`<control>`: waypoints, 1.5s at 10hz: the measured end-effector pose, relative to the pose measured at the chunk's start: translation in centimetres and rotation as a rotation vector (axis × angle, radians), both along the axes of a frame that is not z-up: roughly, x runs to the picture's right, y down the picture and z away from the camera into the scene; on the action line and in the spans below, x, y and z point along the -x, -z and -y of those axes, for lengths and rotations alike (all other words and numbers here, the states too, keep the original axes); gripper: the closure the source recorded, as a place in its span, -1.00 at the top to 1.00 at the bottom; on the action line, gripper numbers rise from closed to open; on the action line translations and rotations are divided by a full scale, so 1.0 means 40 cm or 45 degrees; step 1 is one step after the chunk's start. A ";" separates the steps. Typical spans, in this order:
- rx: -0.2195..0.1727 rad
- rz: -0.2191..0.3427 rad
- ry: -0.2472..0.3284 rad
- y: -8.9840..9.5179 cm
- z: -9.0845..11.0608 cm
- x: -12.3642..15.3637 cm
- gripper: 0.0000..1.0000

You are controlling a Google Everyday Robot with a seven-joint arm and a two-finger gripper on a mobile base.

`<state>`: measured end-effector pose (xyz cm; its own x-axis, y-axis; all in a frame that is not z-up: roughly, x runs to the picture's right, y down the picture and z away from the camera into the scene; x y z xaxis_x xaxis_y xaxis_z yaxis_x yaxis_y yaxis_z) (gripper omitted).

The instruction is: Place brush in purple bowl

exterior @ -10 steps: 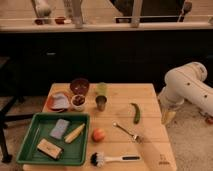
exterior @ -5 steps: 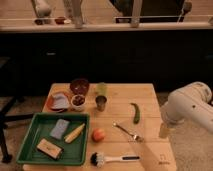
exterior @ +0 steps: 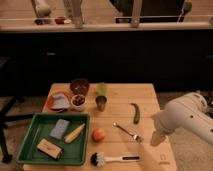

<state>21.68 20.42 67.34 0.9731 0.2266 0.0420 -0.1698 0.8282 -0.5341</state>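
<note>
1. Pincer (exterior: 156, 139) hangs off your robot's white arm (exterior: 187, 120) over the right edge of the wooden table (exterior: 150, 96), tips pointing down. Its jaws stand wide, with nothing between them.
2. Nearest it you have the silver fork (exterior: 127, 132), lying slantwise just to its left, and the curved green vegetable (exterior: 135, 113) a little farther back.
3. Your brush (exterior: 114, 159) lies flat along the front edge of the table, to the lower left of the pincer and apart from it. Its black bristle head points left and its white handle runs right, ending in a dark tip.
4. A red-orange fruit (exterior: 98, 134) sits just behind the brush head.
5. Farther back at the middle, a small metal cup (exterior: 101, 103) stands in front of a pale green cup (exterior: 102, 89).
6. Your purple bowl (exterior: 79, 85) stands upright near the back left, well apart from the brush, with a small white bowl (exterior: 78, 101) just before it and an orange plate (exterior: 52, 101) to the left.
7. The green tray (exterior: 29, 146) fills the front left corner, holding a grey-blue sponge (exterior: 60, 128), a yellow piece (exterior: 74, 133) and a tan block (exterior: 49, 148).
</note>
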 end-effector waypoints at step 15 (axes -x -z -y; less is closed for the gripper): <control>0.030 0.106 -0.004 -0.022 -0.125 0.124 0.60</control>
